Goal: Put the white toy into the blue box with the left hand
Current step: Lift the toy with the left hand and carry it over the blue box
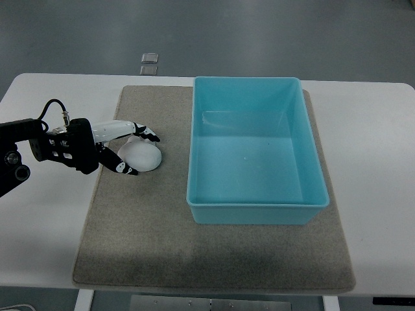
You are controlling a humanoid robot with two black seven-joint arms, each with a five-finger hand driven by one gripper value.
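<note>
At the far left we saw the left arm (pixel 26 152) come in from the picture's edge, dark and jointed, with a thin black cable looping above its wrist. It lay over the bare white table (pixel 52 233) and reached toward the mat. The left hand (pixel 120 146) sat at the mat's left edge, its pale fingers (pixel 139 131) with black tips spread around the toy. One group of fingers ran over the toy's top, and another digit curved in beneath its near-left side. We judged the hand to be partly closed around the toy, with fingertips at or on its surface, though we could not tell how firm the grip was. The toy (pixel 142 155), a rounded white lump, rested on the mat and had not been lifted. It lay on the mat's left part, well apart from the box.

The mat (pixel 214 253) was a grey-beige felt-like rectangle covering the middle of the table. To the right of the toy stood the box (pixel 256 217), a light blue open rectangular bin sitting on the mat's right half, its inside bare. Its left wall faced the toy across a strip of open mat. Beyond the table's far edge, on the grey floor, we noticed two small pale squares (pixel 149 63). We saw no right arm anywhere.
</note>
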